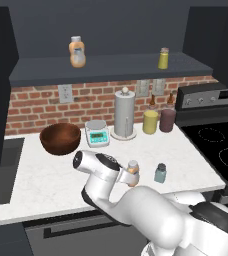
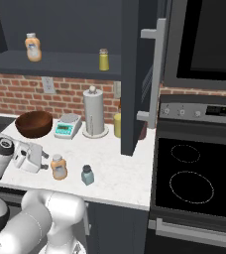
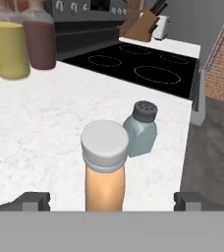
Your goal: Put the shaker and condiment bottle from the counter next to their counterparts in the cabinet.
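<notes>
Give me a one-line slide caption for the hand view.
Open gripper lined up on the condiment bottle, shaker just behind it on the counter.

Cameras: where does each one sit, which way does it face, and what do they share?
Left base view: behind-left, facing the counter and cabinet; arm at lower right.
Right base view: behind-right, facing counter, stove; arm at lower left.
Hand view: on the hand, looking along the open gripper at the condiment bottle.
All show bottle and shaker.

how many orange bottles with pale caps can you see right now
2. One condiment bottle stands on the counter in front of the open gripper, beside the shaker. Its counterpart stands on the cabinet shelf, at the left.
</notes>
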You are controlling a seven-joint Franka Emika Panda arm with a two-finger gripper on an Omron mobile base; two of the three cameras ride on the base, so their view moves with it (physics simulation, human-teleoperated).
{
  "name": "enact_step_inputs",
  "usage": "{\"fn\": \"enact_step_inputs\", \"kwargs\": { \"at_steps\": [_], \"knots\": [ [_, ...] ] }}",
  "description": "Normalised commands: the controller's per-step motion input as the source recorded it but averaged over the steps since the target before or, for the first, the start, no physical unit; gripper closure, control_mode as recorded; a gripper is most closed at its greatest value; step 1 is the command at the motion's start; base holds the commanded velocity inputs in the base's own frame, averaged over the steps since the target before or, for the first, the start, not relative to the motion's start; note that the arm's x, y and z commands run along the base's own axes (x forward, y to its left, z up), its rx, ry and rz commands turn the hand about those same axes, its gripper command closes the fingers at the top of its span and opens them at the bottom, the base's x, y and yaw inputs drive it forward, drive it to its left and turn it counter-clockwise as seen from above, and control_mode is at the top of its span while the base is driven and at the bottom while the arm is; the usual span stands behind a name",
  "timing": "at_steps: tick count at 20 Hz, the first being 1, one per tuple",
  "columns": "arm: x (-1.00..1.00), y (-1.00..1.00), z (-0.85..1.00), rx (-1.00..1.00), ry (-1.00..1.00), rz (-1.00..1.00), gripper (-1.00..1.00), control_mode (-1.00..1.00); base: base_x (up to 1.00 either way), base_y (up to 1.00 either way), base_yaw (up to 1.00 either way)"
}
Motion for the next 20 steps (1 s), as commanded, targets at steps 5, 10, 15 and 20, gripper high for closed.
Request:
{"fn": "enact_step_inputs", "kwargs": {
  "at_steps": [5, 10, 15, 20],
  "knots": [
    [0.0, -0.16, -0.08, 0.0, 0.0, 0.0, -1.0, -1.0, 0.0, 0.0, 0.0],
    [0.1, -0.05, -0.24, 0.0, 0.0, 0.0, -1.0, -1.0, 0.0, 0.0, 0.0],
    [0.24, -0.04, -0.27, 0.0, 0.01, 0.0, -1.0, -1.0, 0.0, 0.0, 0.0],
    [0.22, -0.07, -0.21, 0.0, 0.0, 0.0, -1.0, -1.0, 0.0, 0.0, 0.0]
  ]
}}
